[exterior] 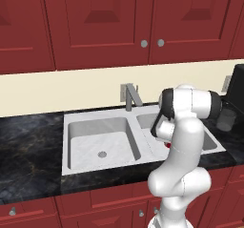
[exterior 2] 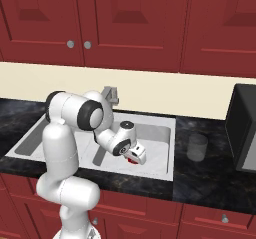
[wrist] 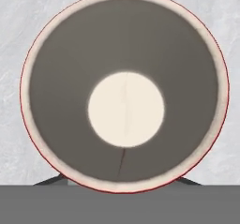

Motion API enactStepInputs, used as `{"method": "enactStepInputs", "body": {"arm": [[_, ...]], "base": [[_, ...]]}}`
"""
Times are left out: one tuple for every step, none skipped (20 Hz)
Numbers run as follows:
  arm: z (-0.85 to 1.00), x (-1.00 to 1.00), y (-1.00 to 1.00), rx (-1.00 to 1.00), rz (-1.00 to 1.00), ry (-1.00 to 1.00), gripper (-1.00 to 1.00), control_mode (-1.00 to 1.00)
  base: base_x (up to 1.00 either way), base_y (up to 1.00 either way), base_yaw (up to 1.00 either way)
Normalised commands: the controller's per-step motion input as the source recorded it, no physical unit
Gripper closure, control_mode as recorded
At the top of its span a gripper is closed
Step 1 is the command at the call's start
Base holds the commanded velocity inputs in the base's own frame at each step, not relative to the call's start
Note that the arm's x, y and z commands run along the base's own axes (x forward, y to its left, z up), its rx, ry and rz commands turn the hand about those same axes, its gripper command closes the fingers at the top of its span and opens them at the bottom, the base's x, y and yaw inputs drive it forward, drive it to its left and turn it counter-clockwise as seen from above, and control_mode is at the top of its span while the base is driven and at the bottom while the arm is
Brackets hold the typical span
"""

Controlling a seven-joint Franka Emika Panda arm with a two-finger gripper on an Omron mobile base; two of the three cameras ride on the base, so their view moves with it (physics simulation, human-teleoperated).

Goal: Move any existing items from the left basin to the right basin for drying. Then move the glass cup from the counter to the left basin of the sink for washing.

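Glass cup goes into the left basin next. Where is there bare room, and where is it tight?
The left basin is bare around its drain. The counter left of the sink is bare too. It is tight in the right basin, where the gripper sits over the red cup, and around the glass cup beside the dark appliance.

Red wall cabinets [exterior: 100,22], cream backsplash [exterior: 57,91], red base cabinets [exterior 2: 200,215]
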Motion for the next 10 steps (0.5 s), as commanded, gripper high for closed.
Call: {"method": "enactStepInputs", "body": {"arm": [[0.03,0.0,0.01,0.0,0.0,0.0,-1.0,-1.0],[0.0,0.0,0.09,0.0,0.0,0.0,-1.0,-1.0],[0.04,0.0,0.02,0.0,0.0,0.0,-1.0,-1.0],[0.0,0.0,0.04,0.0,0.0,0.0,-1.0,-1.0],[0.06,0.0,0.04,0.0,0.0,0.0,-1.0,-1.0],[0.1,0.0,0.06,0.0,0.0,0.0,-1.0,-1.0],[0.13,0.0,0.06,0.0,0.0,0.0,-1.0,-1.0],[0.14,0.0,0.06,0.0,0.0,0.0,-1.0,-1.0],[0.2,0.0,0.03,0.0,0.0,0.0,-1.0,-1.0],[0.18,0.0,0.04,0.0,0.0,0.0,-1.0,-1.0]], "base": [[0.0,0.0,0.0],[0.0,0.0,0.0],[0.0,0.0,0.0],[0.0,0.0,0.0],[0.0,0.0,0.0],[0.0,0.0,0.0],[0.0,0.0,0.0],[0.0,0.0,0.0],[0.0,0.0,0.0],[0.0,0.0,0.0]]}}
